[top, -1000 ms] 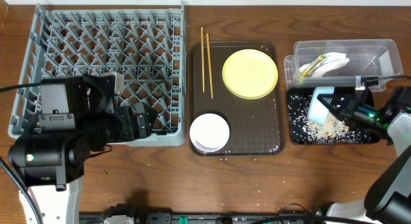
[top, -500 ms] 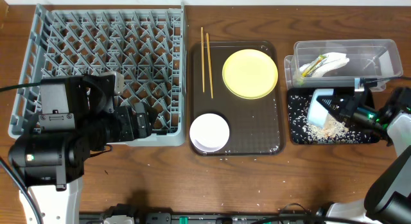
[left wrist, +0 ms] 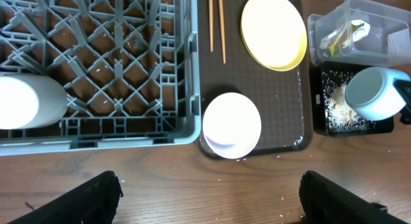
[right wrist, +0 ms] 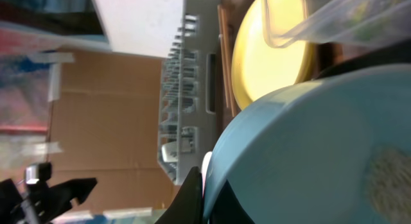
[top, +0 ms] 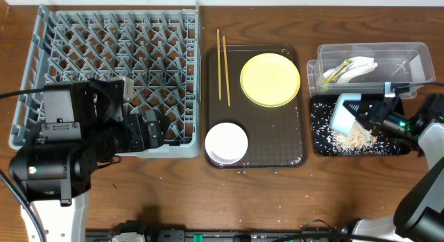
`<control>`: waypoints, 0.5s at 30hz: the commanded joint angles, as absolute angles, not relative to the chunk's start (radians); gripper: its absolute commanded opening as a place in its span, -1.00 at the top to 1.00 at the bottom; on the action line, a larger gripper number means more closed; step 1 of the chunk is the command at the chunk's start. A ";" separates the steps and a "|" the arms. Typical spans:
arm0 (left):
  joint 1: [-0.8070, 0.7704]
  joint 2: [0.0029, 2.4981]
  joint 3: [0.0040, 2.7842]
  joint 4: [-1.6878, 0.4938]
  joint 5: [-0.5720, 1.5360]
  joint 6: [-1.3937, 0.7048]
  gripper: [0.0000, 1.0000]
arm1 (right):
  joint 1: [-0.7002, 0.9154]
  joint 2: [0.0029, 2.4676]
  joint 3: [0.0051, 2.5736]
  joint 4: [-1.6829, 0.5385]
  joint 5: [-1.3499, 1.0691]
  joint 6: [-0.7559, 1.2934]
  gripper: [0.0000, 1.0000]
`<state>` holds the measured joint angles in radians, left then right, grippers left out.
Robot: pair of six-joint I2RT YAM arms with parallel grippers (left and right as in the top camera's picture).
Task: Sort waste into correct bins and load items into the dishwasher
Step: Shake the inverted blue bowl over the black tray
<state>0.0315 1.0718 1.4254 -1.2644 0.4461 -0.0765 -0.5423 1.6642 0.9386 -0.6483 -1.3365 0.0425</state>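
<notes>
My right gripper (top: 363,116) is shut on the rim of the light blue bowl (top: 344,113), holding it tipped on its side over the black tray (top: 320,141). Whitish food scraps (top: 358,136) lie heaped in that tray below the bowl. In the right wrist view the bowl (right wrist: 308,153) fills the lower right of the frame with its rim pinched in my right gripper (right wrist: 204,185). Behind, the clear tub (top: 409,53) holds a white napkin (top: 361,66) and a green wrapper (top: 331,74). My left gripper (left wrist: 209,205) hangs open and empty over bare table. A white cup (left wrist: 29,102) lies in the grey dish rack (top: 111,55).
A dark brown serving tray (top: 277,145) in the middle carries the yellow plate (top: 270,79) and the cream-white bowl (top: 226,143). Two chopsticks (top: 221,58) lie along its left edge. My left arm covers the rack's front corner. Loose grains dot the table near the brown tray.
The tipped blue bowl has barely moved in my right gripper, and the heap of scraps below it looks much the same. My left arm has not moved.
</notes>
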 commanded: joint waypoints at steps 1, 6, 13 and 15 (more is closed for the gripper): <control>0.029 1.072 1.426 -1.264 0.453 -0.060 -0.80 | -0.541 1.645 0.942 -0.626 -1.382 -0.022 0.97; 0.029 1.072 1.426 -1.264 0.453 -0.060 -0.80 | -0.541 1.642 0.943 -0.622 -1.541 -0.060 0.97; 0.029 1.072 1.426 -1.264 0.453 -0.060 -0.80 | -0.541 1.642 0.943 -0.586 -1.557 0.057 0.98; 0.029 1.072 1.426 -1.264 0.453 -0.060 -0.80 | -0.542 1.642 0.943 -0.585 -1.532 0.054 0.98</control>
<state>0.0315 1.0718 1.4254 -1.2636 0.4461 -0.0765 -0.5411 1.6577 0.9382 -0.5865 -1.4467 0.0746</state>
